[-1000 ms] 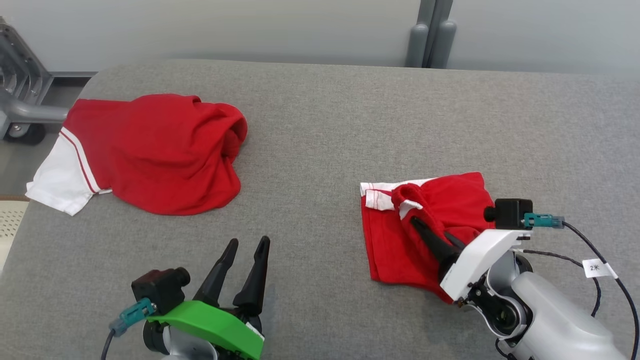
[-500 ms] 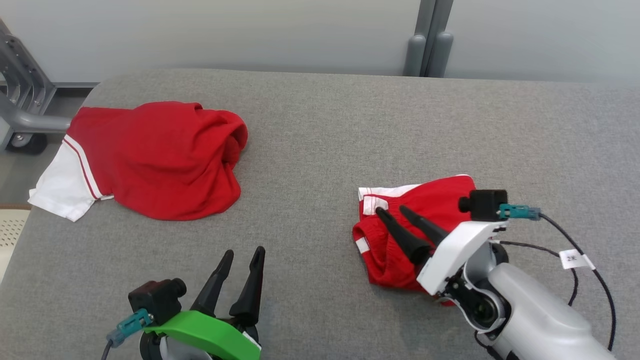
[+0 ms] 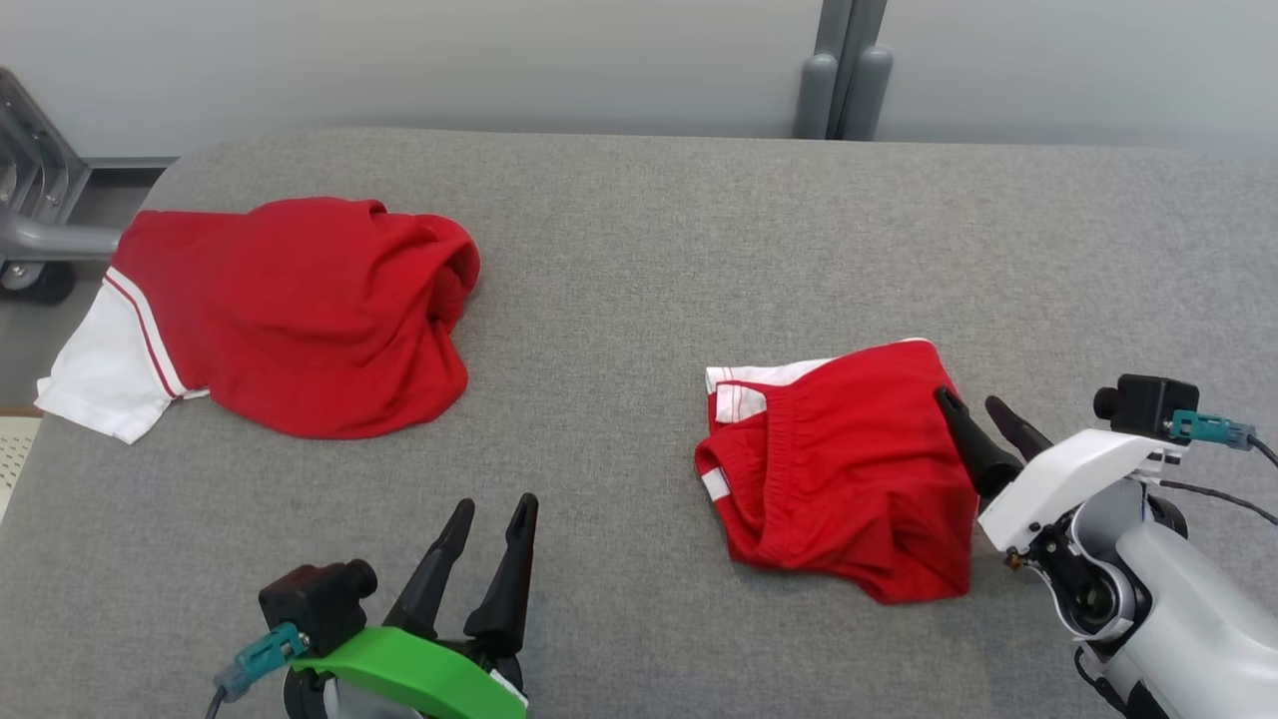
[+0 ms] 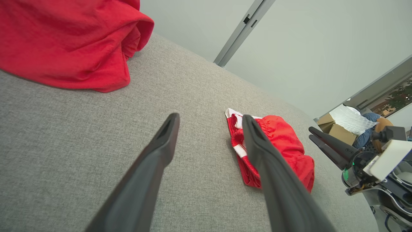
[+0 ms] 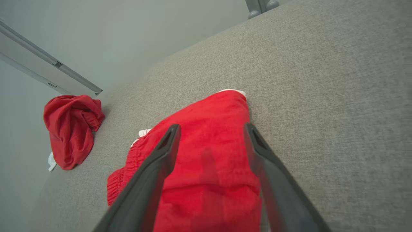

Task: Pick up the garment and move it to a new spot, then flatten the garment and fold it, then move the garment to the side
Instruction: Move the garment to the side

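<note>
The garment, a pair of red shorts [image 3: 839,469] with white trim, lies folded on the grey padded table [image 3: 639,250], right of centre. My right gripper [image 3: 968,399] stands open just off the shorts' right edge, fingers pointing over the cloth and holding nothing. In the right wrist view the shorts [image 5: 199,116] spread under and between the parted fingers of that gripper [image 5: 211,127]. My left gripper [image 3: 496,504] hovers open and empty near the front edge, well left of the shorts [image 4: 283,141]. The left wrist view shows its spread fingertips [image 4: 210,117] and the right gripper [image 4: 310,133] beyond.
A second garment, a rumpled red shirt [image 3: 300,310] with a white sleeve, lies at the table's left and hangs over that edge. A grey metal frame [image 3: 30,200] stands beyond the left edge. Grey posts [image 3: 834,80] rise behind the far edge. Bare cloth runs between the two garments.
My right gripper opened, let go of the shorts and drew back to the right. The lifted fold dropped, and the shorts now lie flat. The left arm stayed put.
</note>
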{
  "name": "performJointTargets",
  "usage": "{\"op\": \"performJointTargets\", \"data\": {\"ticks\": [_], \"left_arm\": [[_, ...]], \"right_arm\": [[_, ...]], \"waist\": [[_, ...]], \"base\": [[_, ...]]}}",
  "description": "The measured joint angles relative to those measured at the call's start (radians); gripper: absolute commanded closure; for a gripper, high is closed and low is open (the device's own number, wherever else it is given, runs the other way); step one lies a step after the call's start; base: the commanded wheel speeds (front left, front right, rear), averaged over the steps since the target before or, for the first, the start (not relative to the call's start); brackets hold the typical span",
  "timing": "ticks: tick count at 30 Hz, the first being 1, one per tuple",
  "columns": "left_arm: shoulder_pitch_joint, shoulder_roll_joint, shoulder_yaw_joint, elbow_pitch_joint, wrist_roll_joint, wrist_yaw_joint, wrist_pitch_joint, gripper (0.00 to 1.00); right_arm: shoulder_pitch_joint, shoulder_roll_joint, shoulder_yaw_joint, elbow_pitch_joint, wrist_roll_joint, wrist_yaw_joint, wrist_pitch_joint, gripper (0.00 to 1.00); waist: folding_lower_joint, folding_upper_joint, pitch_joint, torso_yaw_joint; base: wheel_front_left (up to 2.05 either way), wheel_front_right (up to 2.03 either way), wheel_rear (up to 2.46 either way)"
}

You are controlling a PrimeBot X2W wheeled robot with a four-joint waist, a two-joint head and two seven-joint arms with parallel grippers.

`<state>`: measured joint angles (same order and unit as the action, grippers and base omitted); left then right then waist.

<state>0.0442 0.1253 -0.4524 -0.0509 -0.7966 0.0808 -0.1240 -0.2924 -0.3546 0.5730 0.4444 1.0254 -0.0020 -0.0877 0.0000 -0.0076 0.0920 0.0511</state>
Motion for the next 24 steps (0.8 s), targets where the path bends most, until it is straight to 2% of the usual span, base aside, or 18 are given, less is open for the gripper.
{"op": "performJointTargets", "data": {"ticks": [11,17,18,19,21,23,24], "left_arm": [[-0.002,0.003,-0.003,-0.013,0.005,0.000,0.010,0.00],[-0.003,0.005,-0.002,-0.015,0.005,0.007,0.010,0.00],[-0.003,0.005,-0.001,-0.016,0.006,0.007,0.010,0.00],[-0.003,0.006,0.000,-0.017,0.008,0.007,0.010,0.00],[-0.003,0.007,0.004,-0.017,0.009,0.007,0.010,0.00],[-0.003,0.010,0.008,-0.017,0.009,0.008,0.010,0.00],[-0.003,0.011,0.010,-0.017,0.009,0.008,0.009,0.00]], "right_arm": [[0.015,-0.017,0.004,0.075,0.011,-0.008,0.002,0.00],[0.014,-0.001,0.026,0.098,0.011,0.005,0.022,0.00],[0.013,0.002,0.026,0.099,0.011,0.011,0.022,0.09],[0.012,0.005,0.026,0.099,0.011,0.013,0.022,0.45],[0.006,0.005,0.030,0.105,0.008,0.021,0.022,0.76],[-0.005,0.005,0.030,0.112,0.003,0.024,0.021,1.00],[-0.010,0.005,0.030,0.114,0.003,0.027,0.021,1.00]], "waist": [[0.0000,0.0000,0.044,0.028],[0.0000,0.0000,0.062,0.052],[0.0000,0.0000,0.064,0.055],[0.0000,0.0000,0.067,0.058],[0.0000,0.0000,0.072,0.062],[0.0000,0.0000,0.074,0.065],[-0.0001,0.0000,0.075,0.065]], "base": [[0.00,0.00,0.00],[0.00,0.00,0.00],[0.00,0.00,0.00],[0.00,0.00,0.00],[0.00,0.00,0.00],[0.00,0.00,0.00],[0.00,0.00,0.00]]}}
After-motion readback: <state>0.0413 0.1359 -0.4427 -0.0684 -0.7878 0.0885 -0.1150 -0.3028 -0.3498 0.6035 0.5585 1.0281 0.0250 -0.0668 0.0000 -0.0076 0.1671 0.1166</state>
